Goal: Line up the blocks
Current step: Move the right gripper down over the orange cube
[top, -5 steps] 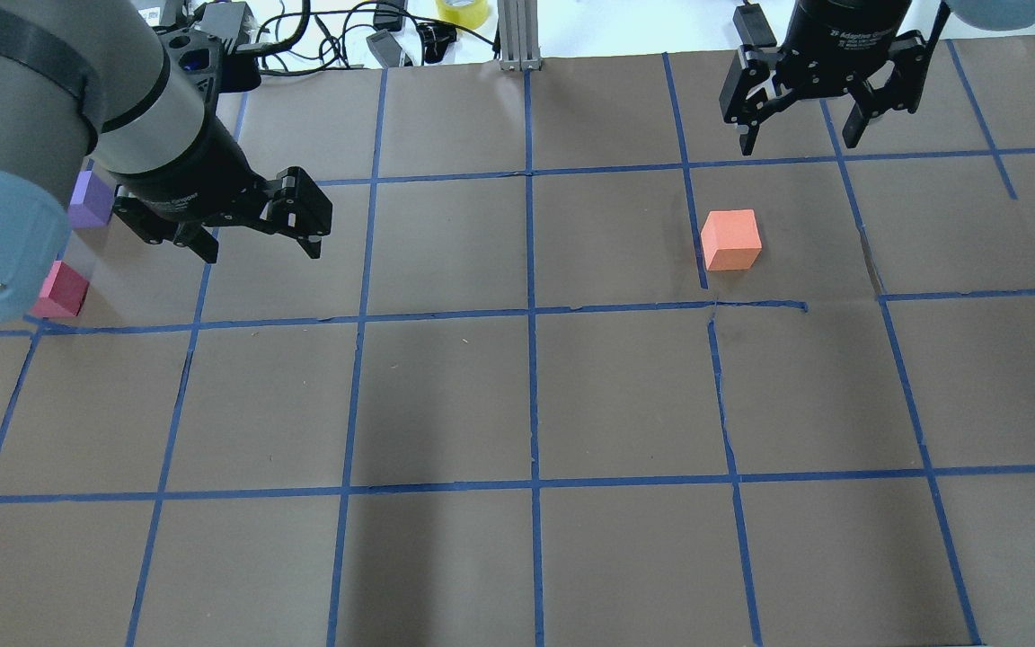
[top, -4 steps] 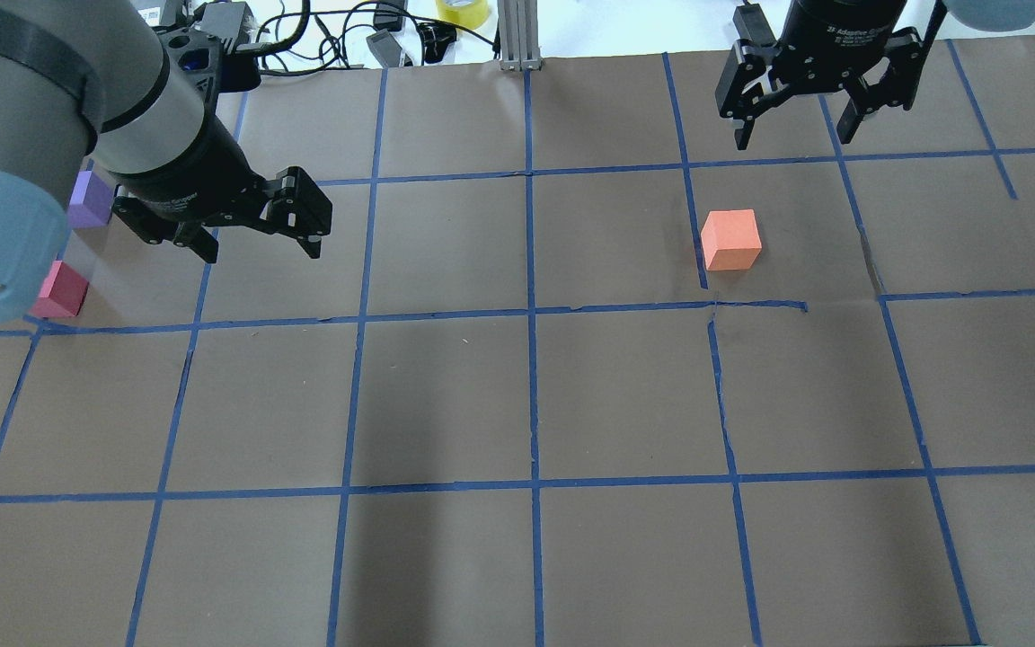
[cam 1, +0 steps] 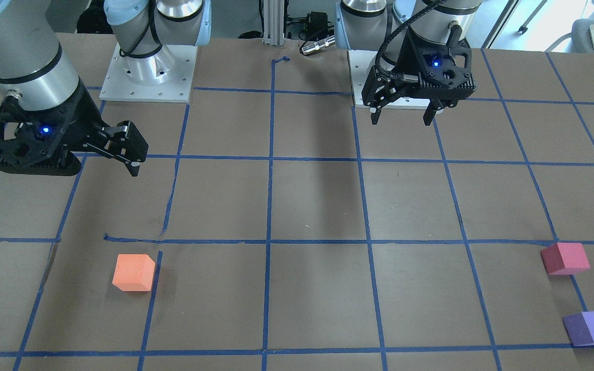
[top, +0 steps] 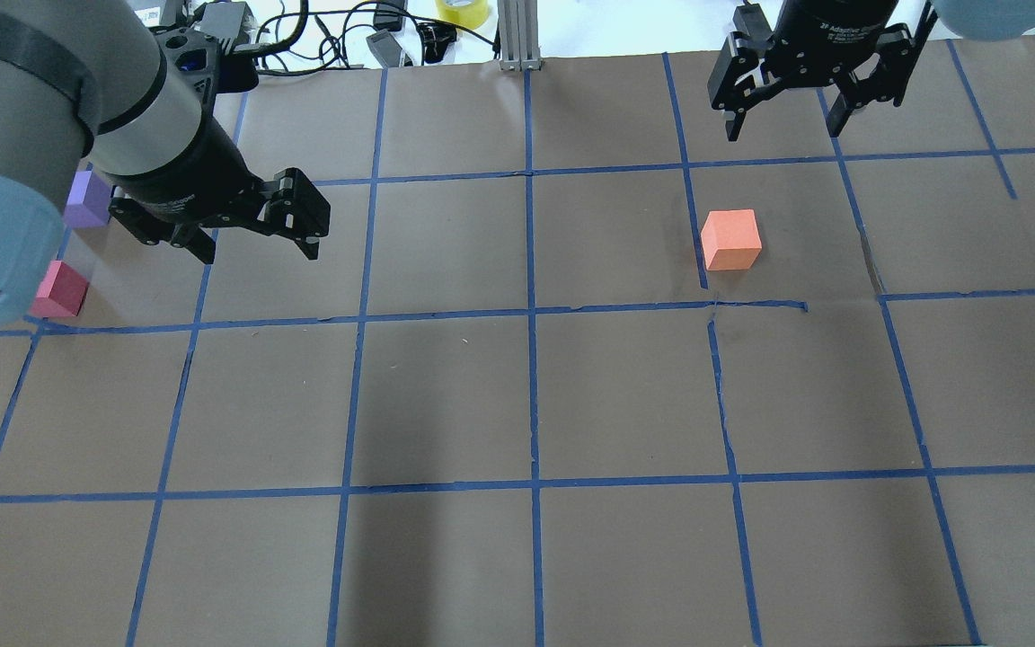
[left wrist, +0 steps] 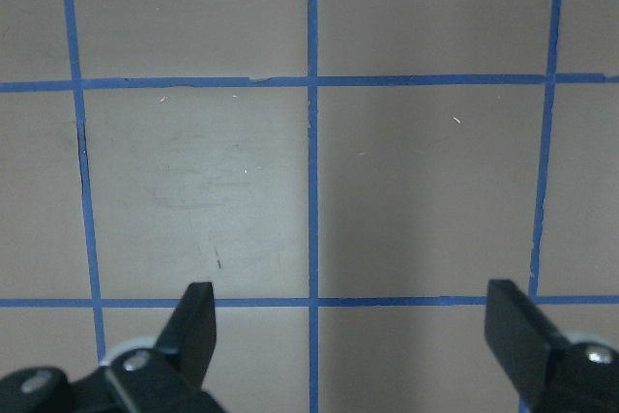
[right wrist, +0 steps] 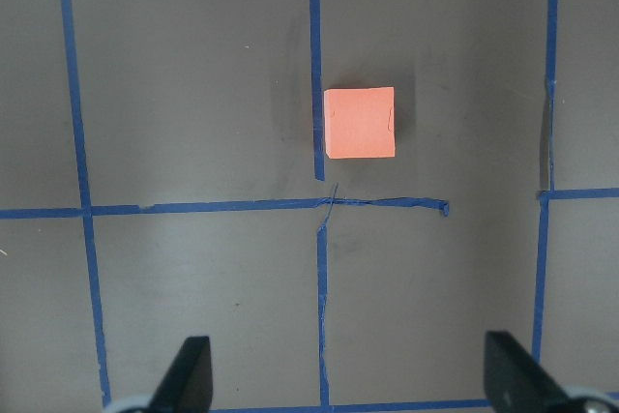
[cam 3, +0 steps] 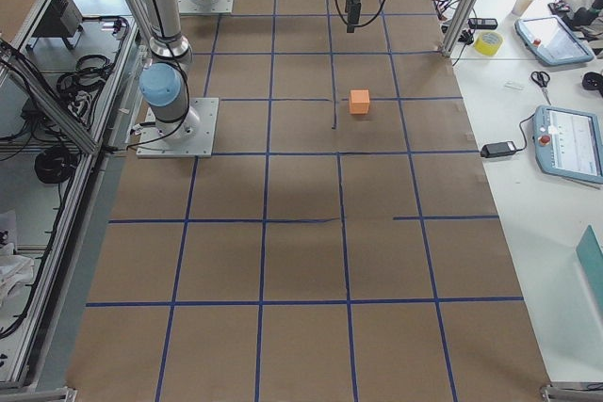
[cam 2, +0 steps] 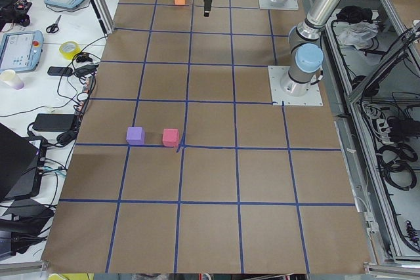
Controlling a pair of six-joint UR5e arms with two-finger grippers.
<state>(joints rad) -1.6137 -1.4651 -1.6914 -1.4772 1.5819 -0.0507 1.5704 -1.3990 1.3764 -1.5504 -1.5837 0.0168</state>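
Note:
The orange block (top: 731, 240) lies on the brown gridded table at the right and shows in the upper middle of the right wrist view (right wrist: 360, 123). The pink-red block (top: 61, 289) and the purple block (top: 88, 199) lie close together at the far left, partly behind my left arm. They are plain in the front view, pink-red (cam 1: 565, 257) and purple (cam 1: 592, 328). My left gripper (top: 261, 254) is open and empty, high over bare grid (left wrist: 353, 336). My right gripper (top: 785, 117) is open and empty, high above the table, apart from the orange block.
Cables, a yellow tape roll (top: 462, 11) and a metal post (top: 517, 36) stand along the table's far edge. The arms' base plates (cam 1: 147, 77) sit on the robot's side. The blue tape (top: 756, 305) is torn near the orange block.
My right gripper has moved a little toward the top of the overhead view, toward the orange block. The left gripper and all three blocks stay about where they were.

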